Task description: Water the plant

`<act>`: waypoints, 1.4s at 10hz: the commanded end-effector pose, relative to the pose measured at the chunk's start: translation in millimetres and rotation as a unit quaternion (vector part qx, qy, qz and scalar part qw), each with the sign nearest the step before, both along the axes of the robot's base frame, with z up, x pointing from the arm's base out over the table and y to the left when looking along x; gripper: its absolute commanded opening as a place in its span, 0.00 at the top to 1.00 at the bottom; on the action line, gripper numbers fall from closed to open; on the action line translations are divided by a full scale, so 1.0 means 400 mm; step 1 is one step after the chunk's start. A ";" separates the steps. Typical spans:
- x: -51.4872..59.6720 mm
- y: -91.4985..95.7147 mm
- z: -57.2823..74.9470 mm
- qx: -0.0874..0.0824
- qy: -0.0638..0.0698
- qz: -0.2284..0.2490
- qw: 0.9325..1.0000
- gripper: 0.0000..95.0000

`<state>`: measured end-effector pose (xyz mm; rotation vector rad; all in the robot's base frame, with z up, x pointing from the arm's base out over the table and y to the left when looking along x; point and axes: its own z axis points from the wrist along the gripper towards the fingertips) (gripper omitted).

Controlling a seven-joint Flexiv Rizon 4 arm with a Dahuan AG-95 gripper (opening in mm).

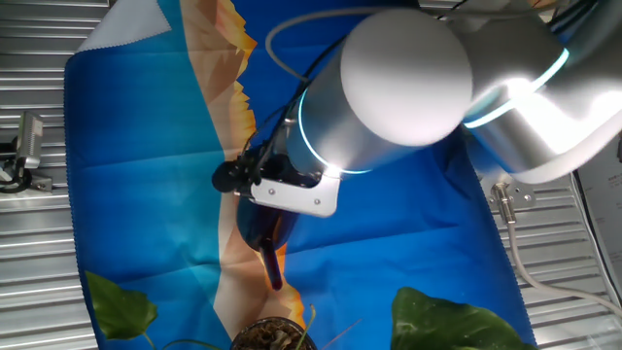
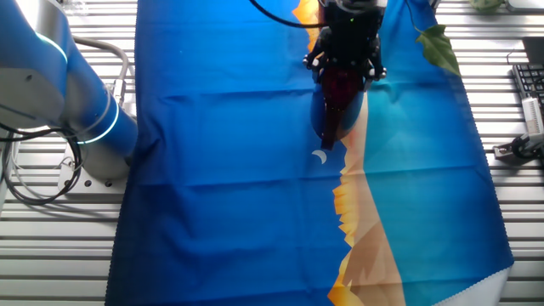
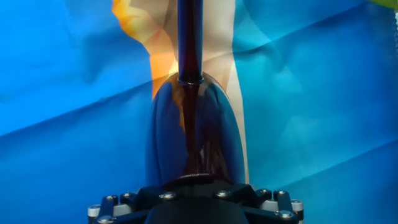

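Observation:
My gripper (image 1: 260,214) is shut on a dark red watering vessel (image 1: 264,238). It holds the vessel tilted, with the long spout (image 1: 275,277) pointing down at the plant. The plant's small round dark pot (image 1: 270,336), with brown soil and dry stalks, sits at the frame's bottom edge just beyond the spout tip. Broad green leaves (image 1: 121,306) spread left and right (image 1: 457,323) of the pot. In the other fixed view the gripper (image 2: 342,72) holds the vessel (image 2: 334,106), and one leaf (image 2: 438,44) shows. The hand view shows the vessel's body (image 3: 194,140) and spout (image 3: 188,37); my fingers are hidden there.
A blue cloth (image 1: 146,165) with an orange and tan band covers the slatted metal table. A metal clamp (image 1: 24,146) lies at the left edge. A tool (image 2: 517,149) and a keyboard (image 2: 531,85) lie off the cloth. The arm's base (image 2: 85,110) stands beside the cloth.

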<state>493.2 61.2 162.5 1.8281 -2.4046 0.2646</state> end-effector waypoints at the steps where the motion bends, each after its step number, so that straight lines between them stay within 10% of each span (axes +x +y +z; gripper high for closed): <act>1: 0.002 -0.003 -0.004 0.004 -0.003 0.000 1.000 1.00; 8: -0.006 -0.020 -0.036 -0.015 0.028 -0.019 0.999 1.00; 14: -0.008 -0.037 -0.074 -0.014 0.024 -0.022 0.999 1.00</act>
